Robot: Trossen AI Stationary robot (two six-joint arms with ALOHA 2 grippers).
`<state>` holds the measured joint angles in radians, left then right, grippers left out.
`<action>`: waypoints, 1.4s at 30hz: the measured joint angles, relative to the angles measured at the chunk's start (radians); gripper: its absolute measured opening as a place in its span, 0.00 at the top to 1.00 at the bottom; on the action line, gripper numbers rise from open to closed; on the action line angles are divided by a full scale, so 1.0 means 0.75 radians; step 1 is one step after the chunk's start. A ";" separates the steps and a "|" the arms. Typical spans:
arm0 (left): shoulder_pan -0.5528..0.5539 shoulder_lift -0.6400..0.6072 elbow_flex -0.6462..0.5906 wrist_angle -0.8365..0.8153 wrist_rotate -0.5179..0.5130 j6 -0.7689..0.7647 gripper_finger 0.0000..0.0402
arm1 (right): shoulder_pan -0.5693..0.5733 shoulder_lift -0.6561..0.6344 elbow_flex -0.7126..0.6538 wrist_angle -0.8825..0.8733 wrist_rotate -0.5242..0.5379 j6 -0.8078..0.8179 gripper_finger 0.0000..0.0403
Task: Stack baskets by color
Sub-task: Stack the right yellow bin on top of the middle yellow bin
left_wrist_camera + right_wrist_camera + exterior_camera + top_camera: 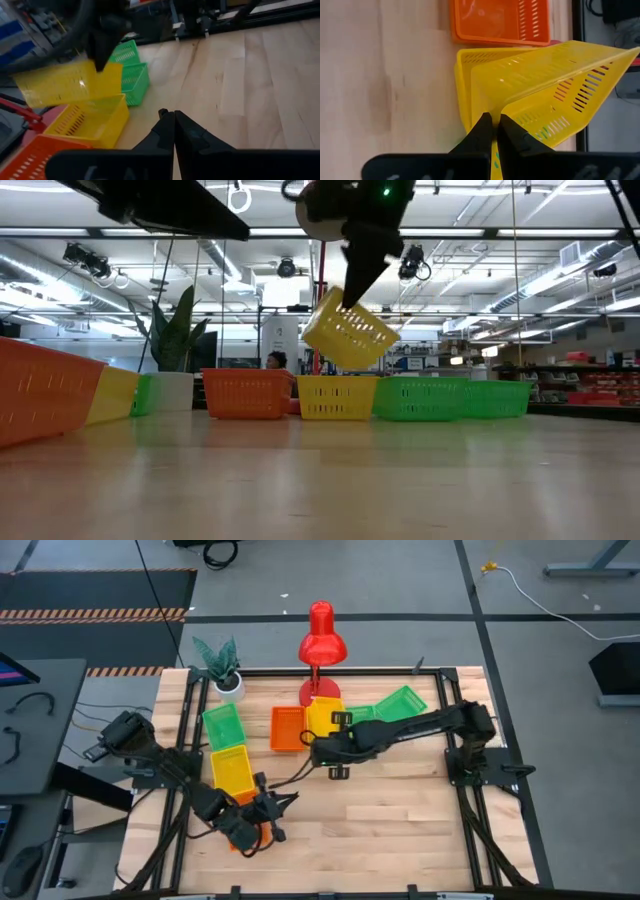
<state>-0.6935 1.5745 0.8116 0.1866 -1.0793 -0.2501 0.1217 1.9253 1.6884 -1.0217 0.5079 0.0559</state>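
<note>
My right gripper point(318, 747) hangs over the table's middle, shut on a yellow basket point(350, 332) that is tilted in the air. Right under it a second yellow basket point(462, 85) rests on its bottom on the table, with an orange basket point(500, 20) beside it. A third yellow basket point(232, 770) lies at the left, next to a green basket point(222, 725). Two more green baskets point(385, 707) stand to the right of the middle yellow one. My left gripper point(278, 802) is shut and empty, raised over the table's front left. My right gripper pinches the yellow basket's wall at its upper rim point(492, 111) between its two fingers. The fingers point(352, 288) slant down from above. The basket hangs tilted below them, one corner lowest, lifted clear of the table and of the yellow basket underneath.
A red desk lamp point(322, 635) and a potted plant point(222, 665) stand at the far edge. Another orange basket point(45, 390) sits at the front left near my left arm. Bare wood lies at the front middle and right point(400, 830).
</note>
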 joint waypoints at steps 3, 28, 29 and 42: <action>-0.035 0.001 0.000 -0.005 -0.055 -0.005 0.98 | -0.017 0.056 0.014 0.000 0.004 0.001 0.97; -0.046 0.003 0.000 -0.006 -0.062 -0.011 0.97 | -0.126 0.139 0.017 0.112 -0.164 0.041 0.85; -0.046 0.003 0.000 -0.007 -0.062 -0.011 0.97 | -0.126 0.139 0.017 0.134 -0.174 0.026 0.83; -0.047 0.003 0.000 -0.006 -0.061 -0.021 0.96 | -0.036 -0.071 -0.087 0.186 -0.314 -0.191 0.61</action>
<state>-0.7288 1.5764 0.8116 0.1821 -1.1251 -0.2659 0.0946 1.8723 1.6231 -0.8825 0.2725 -0.0871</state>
